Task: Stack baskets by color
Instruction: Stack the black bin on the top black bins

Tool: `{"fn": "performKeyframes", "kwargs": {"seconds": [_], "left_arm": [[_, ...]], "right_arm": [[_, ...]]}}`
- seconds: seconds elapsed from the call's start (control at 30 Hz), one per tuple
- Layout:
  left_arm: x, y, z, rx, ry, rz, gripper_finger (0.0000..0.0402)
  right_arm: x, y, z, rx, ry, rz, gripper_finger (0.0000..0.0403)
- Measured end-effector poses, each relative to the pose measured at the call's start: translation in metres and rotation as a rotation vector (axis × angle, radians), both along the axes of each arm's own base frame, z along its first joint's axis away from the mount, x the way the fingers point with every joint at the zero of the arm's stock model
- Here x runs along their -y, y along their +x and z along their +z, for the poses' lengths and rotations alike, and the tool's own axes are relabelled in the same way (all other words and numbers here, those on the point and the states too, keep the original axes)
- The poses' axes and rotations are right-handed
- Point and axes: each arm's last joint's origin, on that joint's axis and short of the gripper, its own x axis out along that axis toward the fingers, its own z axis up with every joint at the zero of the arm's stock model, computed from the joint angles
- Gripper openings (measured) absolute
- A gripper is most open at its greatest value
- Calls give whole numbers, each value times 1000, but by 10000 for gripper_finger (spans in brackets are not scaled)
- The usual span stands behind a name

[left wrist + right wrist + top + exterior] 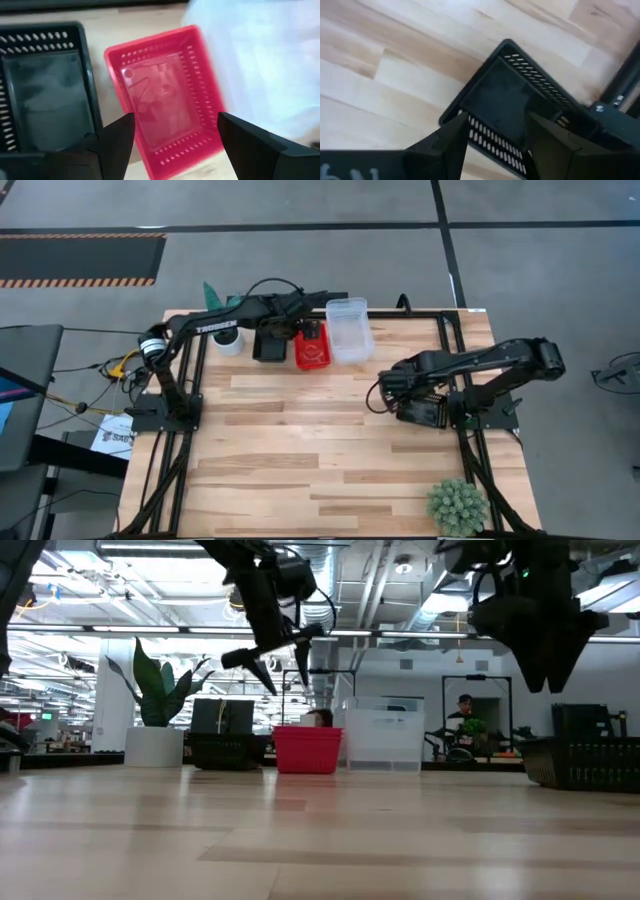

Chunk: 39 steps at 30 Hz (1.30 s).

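While the left gripper [172, 145] hangs over the far edge of the table, its fingers spread and empty, the red basket [167, 95] sits directly below and between them, its long side running roughly away from the wrist. So the coming move, I'd guess, turns on a straight drop or a lift away.

That red basket [311, 346] stands in a row at the back: a black basket [270, 345] just beside it on one side, a clear basket [349, 329] just beside it on the other. Each may be more than one nested; I can't tell how many. Nothing else appears to lie inside them.

Over on the right side, the right gripper [495, 135] hovers close above another black basket [520, 107], fingers parted, holding nothing. That basket [420, 411] lies well apart from the row, skewed to the table's planks, and looks empty. Its black match is at the back, nearer the left arm.
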Motion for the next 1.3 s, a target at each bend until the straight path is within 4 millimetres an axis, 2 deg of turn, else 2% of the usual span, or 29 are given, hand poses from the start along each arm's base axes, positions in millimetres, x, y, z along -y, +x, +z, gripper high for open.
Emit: {"fn": "performKeyframes", "kwargs": {"seconds": [0.23, 0.4, 0.57, 0.67, 0.83, 1.0, 1.07, 1.2, 1.3], "left_arm": [[32, -18, 53, 126, 92, -101, 268], [66, -36, 91, 212, 198, -132, 267], [90, -54, 114, 253, 289, -116, 267], [97, -61, 122, 276, 321, -106, 267], [102, -65, 126, 285, 325, -118, 267], [104, -67, 122, 253, 288, -159, 267], [104, -69, 120, 219, 278, -165, 267], [106, -74, 115, 158, 231, -172, 267], [112, -72, 108, 169, 161, -187, 267]], "right_arm": [[0, 20, -18, 7, -2, -11, 214], [-1, 26, -45, -88, -6, -10, 214], [-3, 24, -79, -54, 76, -15, 214], [-3, 27, -84, 15, 85, -2, 214], [-6, 54, -73, 262, 141, 134, 210], [-19, 94, -49, 669, 283, 537, 197], [-21, 104, -35, 801, 269, 659, 193], [-17, 109, -11, 848, 184, 803, 186], [-7, 103, 8, 797, 174, 807, 183]]}}
